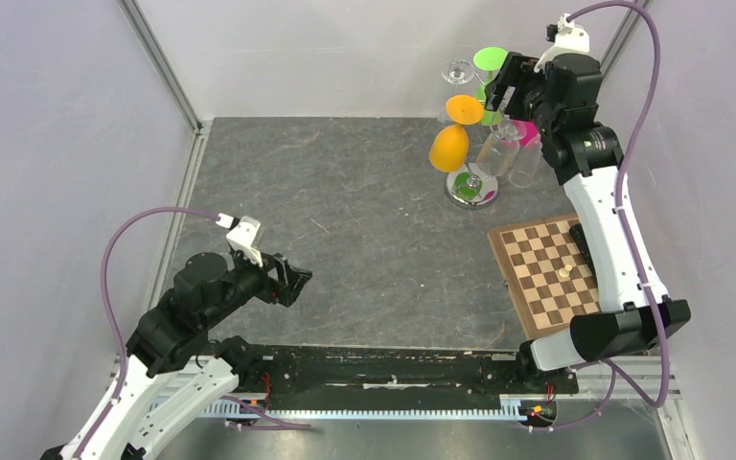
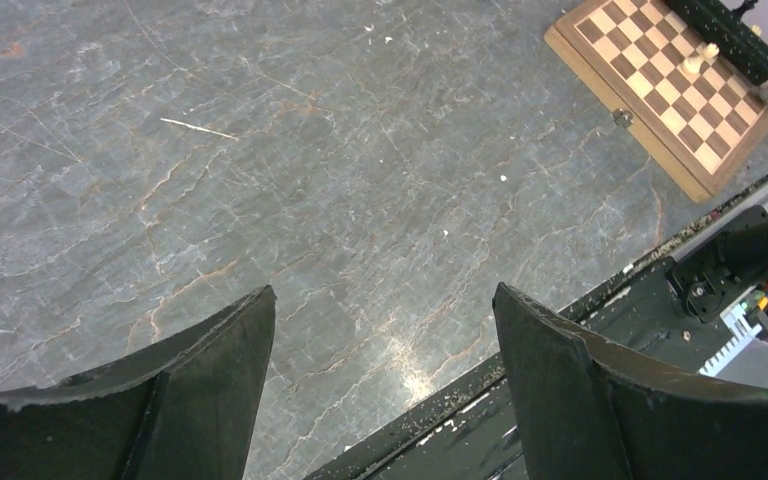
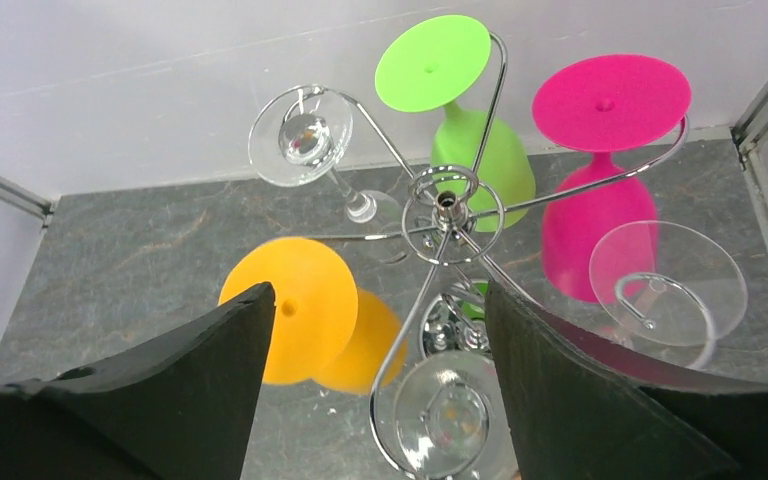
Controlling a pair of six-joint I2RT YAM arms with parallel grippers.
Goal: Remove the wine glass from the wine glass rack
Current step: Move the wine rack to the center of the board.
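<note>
The chrome wine glass rack [image 1: 472,186] stands at the back right; from above, in the right wrist view, its hub [image 3: 447,205] spreads curled arms. Upside-down glasses hang on it: orange [image 3: 290,320], green [image 3: 432,62], pink [image 3: 610,102], and three clear ones [image 3: 300,135] [image 3: 668,282] [image 3: 450,420]. My right gripper [image 3: 378,292] is open and empty above the rack, the nearest clear glass's foot showing between its fingers, below them. In the top view it [image 1: 498,91] hovers at the rack's top. My left gripper [image 2: 382,292] is open and empty over the table's near left [image 1: 297,283].
A wooden chessboard [image 1: 546,273] with one pale piece [image 1: 563,271] lies at the right, under my right arm; it also shows in the left wrist view [image 2: 675,85]. White walls stand close behind and beside the rack. A black rail [image 1: 393,369] runs along the near edge.
</note>
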